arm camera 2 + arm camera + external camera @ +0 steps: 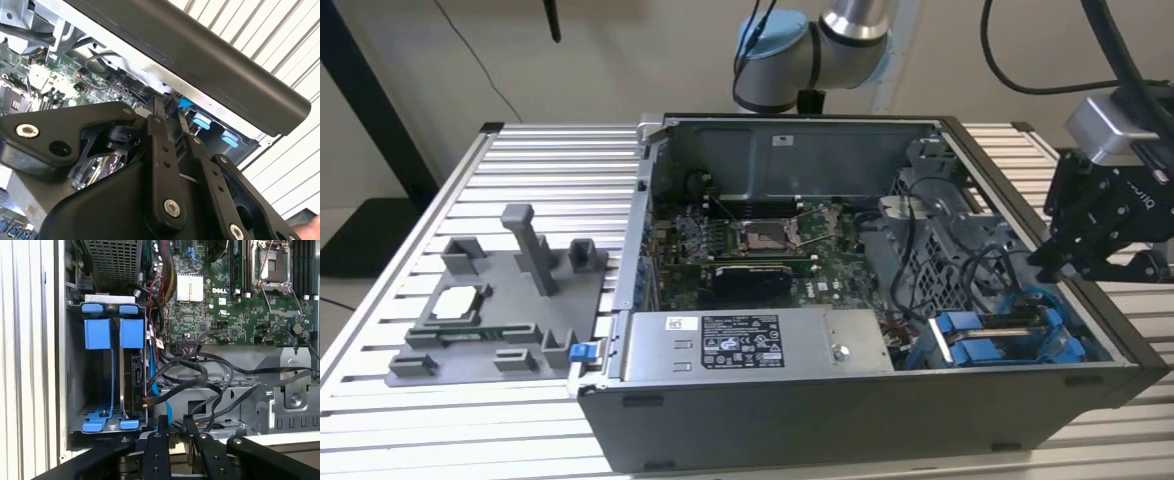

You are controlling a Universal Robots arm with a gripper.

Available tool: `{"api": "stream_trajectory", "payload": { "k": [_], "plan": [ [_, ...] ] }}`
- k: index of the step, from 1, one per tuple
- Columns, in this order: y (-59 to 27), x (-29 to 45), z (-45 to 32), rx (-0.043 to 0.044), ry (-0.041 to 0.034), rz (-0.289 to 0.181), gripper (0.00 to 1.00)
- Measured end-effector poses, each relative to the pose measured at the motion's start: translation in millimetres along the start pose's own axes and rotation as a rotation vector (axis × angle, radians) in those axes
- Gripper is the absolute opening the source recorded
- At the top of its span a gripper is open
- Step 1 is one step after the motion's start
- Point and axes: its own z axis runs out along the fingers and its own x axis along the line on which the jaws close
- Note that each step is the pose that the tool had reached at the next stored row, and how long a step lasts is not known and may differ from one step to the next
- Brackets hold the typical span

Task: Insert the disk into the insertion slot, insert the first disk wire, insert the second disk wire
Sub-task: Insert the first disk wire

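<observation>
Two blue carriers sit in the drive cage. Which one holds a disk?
The blue carrier beside the black cables: a dark disk fills it. The other carrier is an empty frame.
</observation>
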Motion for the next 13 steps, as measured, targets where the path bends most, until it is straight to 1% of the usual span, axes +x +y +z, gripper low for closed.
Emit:
{"api": "stream_trajectory", "payload": {
  "k": [3,7,9,11,12,13],
  "plan": [
    [-1.8,1.7,-1.5,-0.0006,-0.0005,0.0,1.0],
    [-6.4,6.1,-2.6,-0.0011,-0.0009,0.0,1.0],
    [-7.2,7.3,-2.8,-0.0011,-0.0019,0.0,1.0],
    [-7.3,7.8,-2.2,-0.0011,-0.0064,0.0,1.0],
    [-7.3,7.8,-2.1,-0.001,-0.0111,0.001,1.0],
    [-7.0,7.9,-1.9,-0.0005,-0.0179,0.001,1.0]
  ]
}}
